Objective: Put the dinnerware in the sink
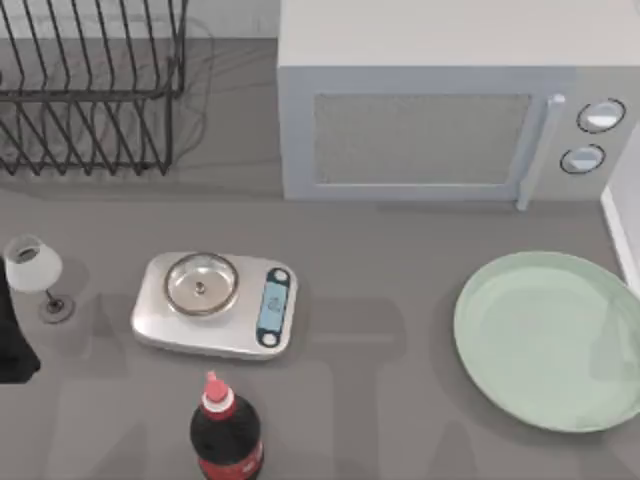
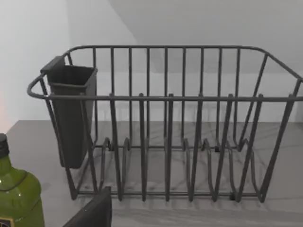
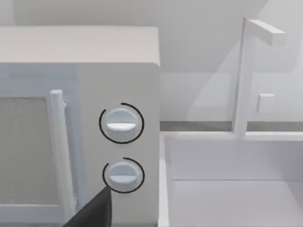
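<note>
Top view: one microwave (image 1: 440,105) at the back, one plate (image 1: 548,340) flat at the table's right edge, just beside the sink (image 1: 622,235) rim, open counter to its left. One scale (image 1: 215,304), one bottle (image 1: 227,430), one wine glass (image 1: 34,268). Jaw states: cannot tell.

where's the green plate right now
In the top view the plate lies flat on the table's right side, in front of the microwave, right beside the sink's white rim.
</note>
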